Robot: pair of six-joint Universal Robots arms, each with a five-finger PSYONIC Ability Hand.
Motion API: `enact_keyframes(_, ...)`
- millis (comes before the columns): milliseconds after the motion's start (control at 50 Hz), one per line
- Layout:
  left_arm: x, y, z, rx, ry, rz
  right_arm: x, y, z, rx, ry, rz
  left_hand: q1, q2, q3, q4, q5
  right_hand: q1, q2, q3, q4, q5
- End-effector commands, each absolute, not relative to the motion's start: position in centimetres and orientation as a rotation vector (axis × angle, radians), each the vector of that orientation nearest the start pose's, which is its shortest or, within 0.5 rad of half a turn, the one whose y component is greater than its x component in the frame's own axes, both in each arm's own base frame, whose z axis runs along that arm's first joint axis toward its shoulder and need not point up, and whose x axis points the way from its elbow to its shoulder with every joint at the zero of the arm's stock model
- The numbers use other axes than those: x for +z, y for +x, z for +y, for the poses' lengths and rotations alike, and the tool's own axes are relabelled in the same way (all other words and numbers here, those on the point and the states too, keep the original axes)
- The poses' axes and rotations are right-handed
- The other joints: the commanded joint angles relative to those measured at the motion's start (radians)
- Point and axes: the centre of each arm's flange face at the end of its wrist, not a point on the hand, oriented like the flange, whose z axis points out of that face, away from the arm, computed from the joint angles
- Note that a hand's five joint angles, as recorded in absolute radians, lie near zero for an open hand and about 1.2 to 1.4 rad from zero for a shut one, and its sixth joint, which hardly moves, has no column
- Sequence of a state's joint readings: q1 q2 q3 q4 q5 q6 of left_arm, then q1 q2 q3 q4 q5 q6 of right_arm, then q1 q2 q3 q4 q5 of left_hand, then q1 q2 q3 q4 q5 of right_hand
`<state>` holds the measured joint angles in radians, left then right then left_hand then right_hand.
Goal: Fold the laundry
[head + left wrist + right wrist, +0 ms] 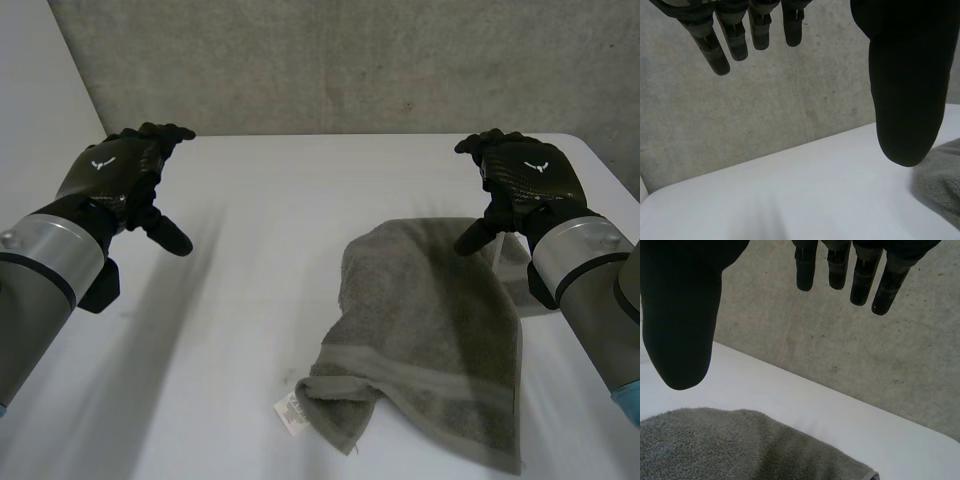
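A grey-green towel (430, 330) lies loosely rumpled on the white bench (250, 300), to the right of the middle and on the right arm's side. Its left part is folded over on itself in soft creases. A woven band (440, 385) runs across it near the edge closest to the robot, and a small white label (288, 412) sticks out onto the bench at its near left corner.

The right robot hand (525, 175) hangs above the towel's far right part, palm down. Its fingers (862, 275) are relaxed and a little spread, its thumb (682, 315) is held well apart from them, and it holds nothing. In the right wrist view the towel (740, 445) lies below the thumb, with bare bench beyond it.

The left robot hand (120, 170) hangs over bare bench at the left, well apart from the towel. Its fingers (737, 40) are loosely spread, its thumb (907, 90) stands off to the side, and it too holds nothing. In the left wrist view an edge of the towel (942, 185) shows just beyond the thumb.

A grey concrete wall (350, 60) stands behind the bench's far edge.
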<state>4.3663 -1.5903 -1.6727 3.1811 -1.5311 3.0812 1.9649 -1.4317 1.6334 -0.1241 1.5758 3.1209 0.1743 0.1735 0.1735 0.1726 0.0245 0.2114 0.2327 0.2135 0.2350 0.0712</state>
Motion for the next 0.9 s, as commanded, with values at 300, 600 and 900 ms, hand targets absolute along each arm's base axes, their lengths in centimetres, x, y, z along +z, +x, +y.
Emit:
enact_keyframes(300,19.2,-32.5,-17.1,-2.086,0.979,2.791,22.2,21.8,-28.8,-1.899,-0.661,2.198,0.045,0.046,0.046,0.047,0.020,-0.037,-0.058,-0.039,-0.060,-0.071)
enact_keyframes(600,14.7,-37.7,-12.3,-1.960,1.484,2.679,18.5,18.4,-28.2,-1.821,-0.826,2.373,0.333,0.334,0.334,0.335,0.308,-0.037,-0.058,-0.039,-0.060,-0.071)
enact_keyframes(900,12.8,-38.1,-13.0,-1.908,1.529,2.588,17.7,17.7,-28.1,-1.787,-0.817,2.384,1.129,1.130,1.130,1.131,1.104,-0.037,-0.058,-0.039,-0.060,-0.071)
